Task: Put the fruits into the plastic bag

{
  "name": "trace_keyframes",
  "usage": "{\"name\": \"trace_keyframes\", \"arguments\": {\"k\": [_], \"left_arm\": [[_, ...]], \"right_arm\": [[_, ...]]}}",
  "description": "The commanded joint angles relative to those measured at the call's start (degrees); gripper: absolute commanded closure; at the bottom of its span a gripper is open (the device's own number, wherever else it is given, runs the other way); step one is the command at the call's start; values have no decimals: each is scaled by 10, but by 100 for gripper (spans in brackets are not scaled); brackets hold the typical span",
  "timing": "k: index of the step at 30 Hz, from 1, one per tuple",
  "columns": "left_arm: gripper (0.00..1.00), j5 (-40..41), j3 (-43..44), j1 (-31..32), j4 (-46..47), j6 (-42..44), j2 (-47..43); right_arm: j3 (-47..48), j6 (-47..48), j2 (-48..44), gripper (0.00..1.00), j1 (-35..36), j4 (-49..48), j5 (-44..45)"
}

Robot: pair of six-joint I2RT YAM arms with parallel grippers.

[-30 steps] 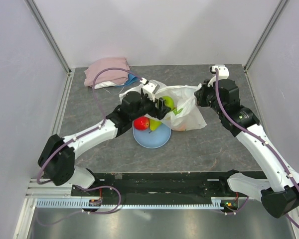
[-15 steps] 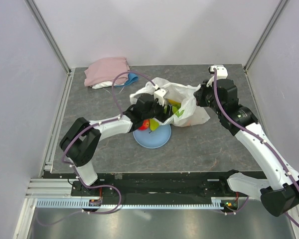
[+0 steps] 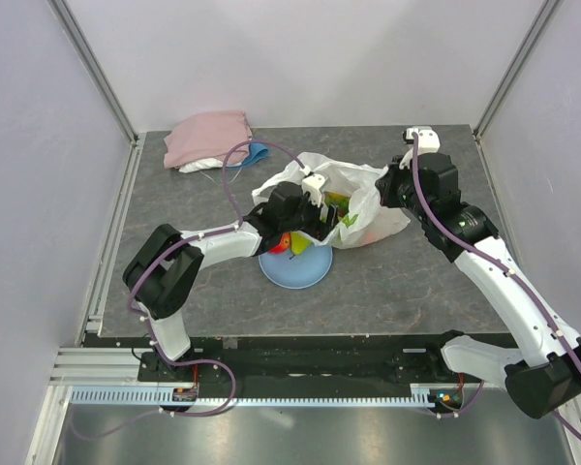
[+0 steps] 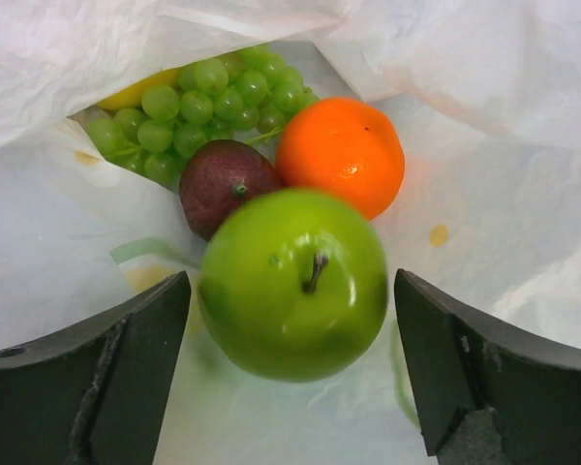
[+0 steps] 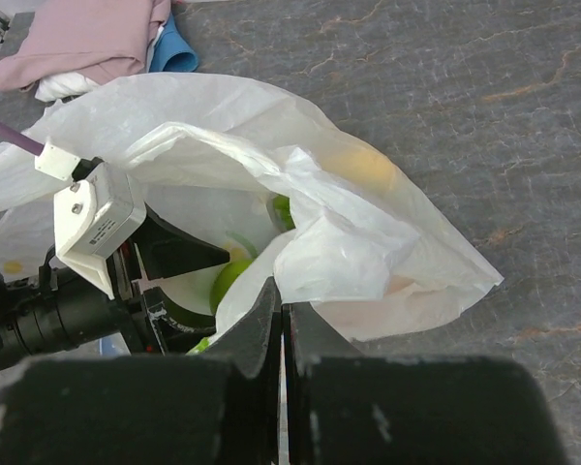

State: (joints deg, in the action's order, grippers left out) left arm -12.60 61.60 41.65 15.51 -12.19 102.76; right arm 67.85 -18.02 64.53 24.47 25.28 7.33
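Pushed the left pincer (image 4: 290,281) deeper into the plastic bag (image 3: 368,208) at frame centre, spread it wide, clear of the green apple (image 4: 292,291) by the orange (image 4: 341,155), and kept the right pincer (image 5: 280,295) clamped on the rim to hold it open.

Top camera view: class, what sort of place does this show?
Likely a robotics lab test cell: two robot arms bolted to a grey table, plain white enclosure walls, and toy fruits in a plastic bag.
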Motion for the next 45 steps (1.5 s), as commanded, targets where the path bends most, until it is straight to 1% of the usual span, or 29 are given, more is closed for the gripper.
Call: {"name": "trace_keyframes", "arguments": {"k": [1, 8, 11, 15, 20, 23, 25, 26, 28, 29, 33, 36, 38, 41, 45], "left_arm": [[3, -6, 21, 4, 10, -8, -12], [1, -8, 17, 6, 12, 4, -49], [1, -28, 10, 8, 23, 10, -77], [1, -80, -10, 10, 40, 28, -126], [1, -117, -87, 18, 79, 74, -233], [1, -149, -131, 18, 73, 102, -301], [1, -138, -171, 18, 60, 112, -337], [1, -111, -184, 17, 54, 118, -378], [1, -83, -217, 11, 31, 121, -414], [1, -56, -226, 6, 23, 121, -444], [1, -2, -257, -39, -19, 110, -501], [1, 20, -287, -77, -17, 83, -528], [1, 29, -300, -105, -8, 50, -536], [1, 56, -329, -134, 2, 7, -542], [1, 62, -363, -166, 17, -29, -546]], "right_arm": [[-2, -1, -1, 100, -2, -16, -1], [-2, -1, -1, 100, -3, -17, -1], [-2, 1, 0, 100, -3, -16, -1], [-2, 0, -1, 100, -4, -16, 0], [0, -2, -5, 100, -3, -16, 0], [-2, 0, -4, 100, -3, -16, -1], [-1, -1, -5, 100, -4, -15, 0], [-2, -1, -6, 100, -4, -15, 0], [-1, 0, -7, 100, -4, -17, 1], [0, 0, -7, 100, -4, -16, 0], [-1, -1, -5, 100, -5, -16, -6], [-2, -2, -8, 100, -5, -17, -5], [-1, -2, -8, 100, -4, -16, -4], [-1, -1, -13, 100, -5, -15, -3], [-2, 1, -16, 100, -6, -15, -1]]}}
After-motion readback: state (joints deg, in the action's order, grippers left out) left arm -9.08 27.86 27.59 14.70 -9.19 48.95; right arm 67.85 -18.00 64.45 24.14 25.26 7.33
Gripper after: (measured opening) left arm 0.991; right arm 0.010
